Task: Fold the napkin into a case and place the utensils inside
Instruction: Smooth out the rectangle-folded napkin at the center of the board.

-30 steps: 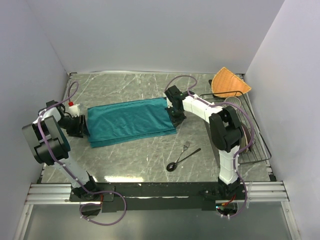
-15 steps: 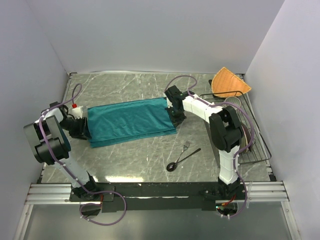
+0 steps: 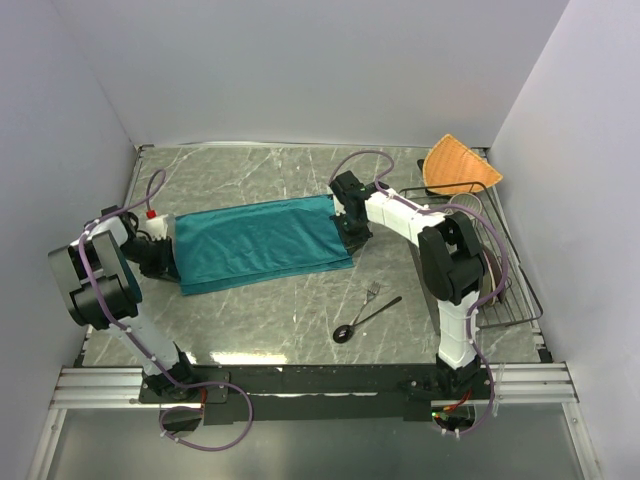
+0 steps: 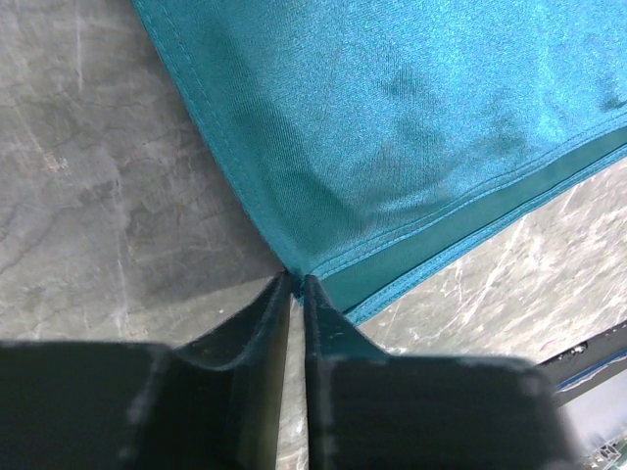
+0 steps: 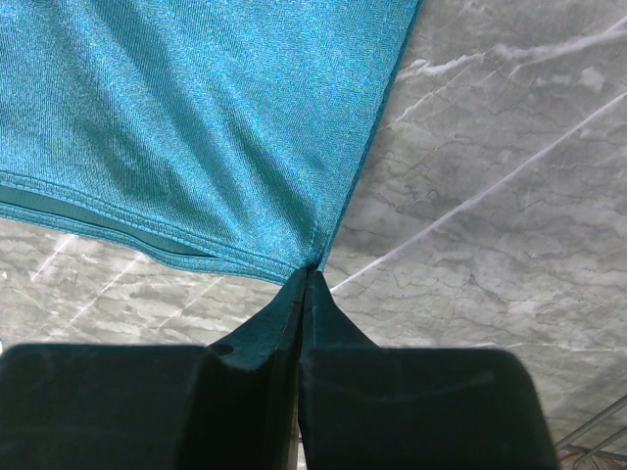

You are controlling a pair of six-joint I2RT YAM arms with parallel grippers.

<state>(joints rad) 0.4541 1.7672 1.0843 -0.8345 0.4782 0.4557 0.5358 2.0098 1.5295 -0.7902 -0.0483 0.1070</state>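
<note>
The napkin [image 3: 262, 243] looks soft, limp and light — best held by corners. Left gripper [image 4: 297, 284] pinches the corner at its tips; right gripper [image 5: 306, 274] clamps another likewise.

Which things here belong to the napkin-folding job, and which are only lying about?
For the job: napkin, left claw and right claw, each pinching a napkin corner.
Lying about: fork, spoon, orange woven cloth, wire rack.
</note>
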